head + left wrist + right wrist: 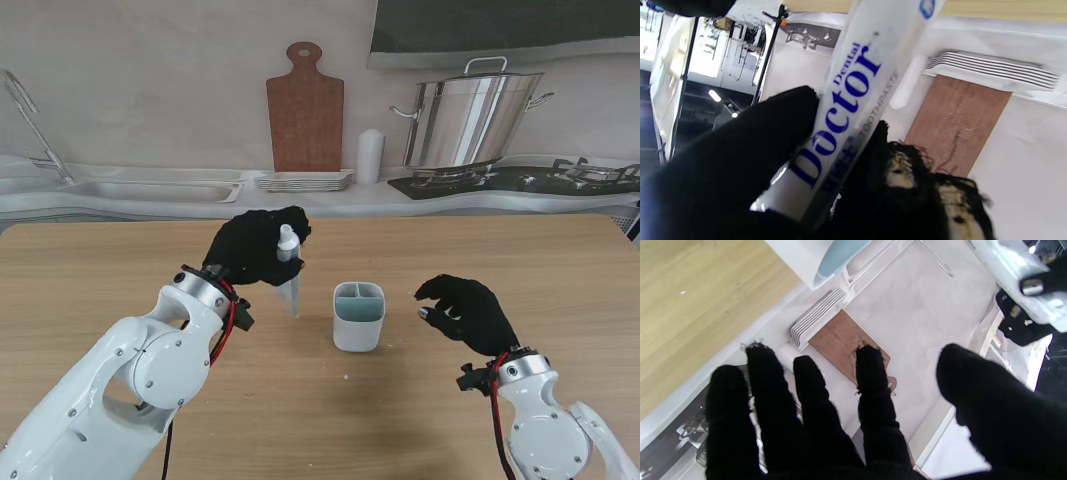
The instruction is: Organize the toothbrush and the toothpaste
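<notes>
My left hand (255,248) is shut on a white toothpaste tube (289,268) and holds it upright above the table, cap up, just left of the holder. Up close in the left wrist view the toothpaste tube (846,93) shows blue "Dental Doctor" lettering between my black-gloved fingers (750,143). A pale blue divided holder cup (358,315) stands mid-table; its rim (840,256) shows in the right wrist view. To the right of the cup my right hand (468,312) hovers open, holding nothing, fingers (806,400) spread. No toothbrush is visible.
A printed kitchen backdrop runs behind the table: sink (150,188), wooden cutting board (305,110), stack of plates (303,181), steel pot (470,120) on a stove. The wooden table (100,270) extends to both sides.
</notes>
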{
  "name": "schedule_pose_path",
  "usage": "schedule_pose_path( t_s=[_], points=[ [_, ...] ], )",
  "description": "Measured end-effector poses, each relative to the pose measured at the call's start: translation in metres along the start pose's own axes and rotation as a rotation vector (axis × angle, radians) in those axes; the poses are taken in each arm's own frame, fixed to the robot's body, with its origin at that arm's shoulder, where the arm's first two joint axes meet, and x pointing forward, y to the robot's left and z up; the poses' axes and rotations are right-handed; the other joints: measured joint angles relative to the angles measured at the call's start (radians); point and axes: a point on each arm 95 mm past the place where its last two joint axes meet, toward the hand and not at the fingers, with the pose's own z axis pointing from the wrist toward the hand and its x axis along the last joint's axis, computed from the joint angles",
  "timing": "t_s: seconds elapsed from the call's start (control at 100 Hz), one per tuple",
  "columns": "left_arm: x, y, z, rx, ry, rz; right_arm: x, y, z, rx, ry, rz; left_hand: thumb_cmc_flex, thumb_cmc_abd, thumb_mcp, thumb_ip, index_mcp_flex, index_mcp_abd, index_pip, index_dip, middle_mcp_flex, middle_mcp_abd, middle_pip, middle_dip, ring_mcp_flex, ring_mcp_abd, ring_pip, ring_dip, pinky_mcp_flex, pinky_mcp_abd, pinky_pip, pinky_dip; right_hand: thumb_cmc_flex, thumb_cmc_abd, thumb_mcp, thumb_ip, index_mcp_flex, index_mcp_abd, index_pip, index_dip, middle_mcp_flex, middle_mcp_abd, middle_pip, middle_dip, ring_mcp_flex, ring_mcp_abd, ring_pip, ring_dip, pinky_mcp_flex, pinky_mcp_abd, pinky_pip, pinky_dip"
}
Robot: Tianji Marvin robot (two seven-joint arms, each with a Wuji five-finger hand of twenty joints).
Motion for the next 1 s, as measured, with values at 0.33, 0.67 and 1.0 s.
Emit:
schedule_pose_path(
  t_s=[0.33, 0.67, 1.0],
  points=[
    [0.023, 0.011, -0.004, 0.019, 0.043, -0.204, -0.006, 0.003, 0.002, 0.013, 0.05, -0.09, 0.0, 0.02, 0.0, 0.0, 0.0, 0.0, 0.0, 0.001, 0.0, 0.005, 0.026, -0.012, 0.0, 0.004, 0.023, -0.005, 0.001, 0.0, 0.006, 0.0, -0.044, -0.01, -0.007, -0.009, -0.196, -0.051, -0.033, 0.004, -0.172, 0.0, -0.038, -0.008, -0.21, -0.024, -0.1, -0.093, -0.182, -0.017, -0.13, -0.077],
    [0.036, 0.025, 0.007, -0.017, 0.073, -0.34, -0.011, 0.006, 0.002, 0.003, 0.077, -0.129, -0.001, 0.045, -0.003, 0.0, 0.0, 0.0, 0.001, 0.002, 0.0, 0.008, 0.058, -0.032, 0.001, 0.007, 0.046, -0.049, 0.003, 0.0, 0.01, 0.001, -0.075, -0.01, -0.013, -0.009, -0.304, -0.049, -0.05, 0.005, -0.317, -0.022, -0.043, -0.008, -0.375, -0.052, -0.109, -0.166, -0.302, -0.077, -0.202, -0.14],
    [0.031, 0.036, 0.026, 0.005, 0.121, -0.402, -0.013, 0.009, 0.002, -0.004, 0.086, -0.151, -0.002, 0.055, -0.012, 0.0, 0.0, 0.0, 0.01, 0.001, 0.011, 0.009, 0.075, -0.042, 0.005, 0.011, 0.061, -0.051, 0.006, 0.0, 0.015, 0.001, -0.076, -0.01, -0.019, -0.009, -0.311, -0.038, -0.05, 0.004, -0.322, -0.022, -0.024, -0.008, -0.389, -0.052, -0.105, -0.167, -0.308, -0.077, -0.204, -0.149]
  ],
)
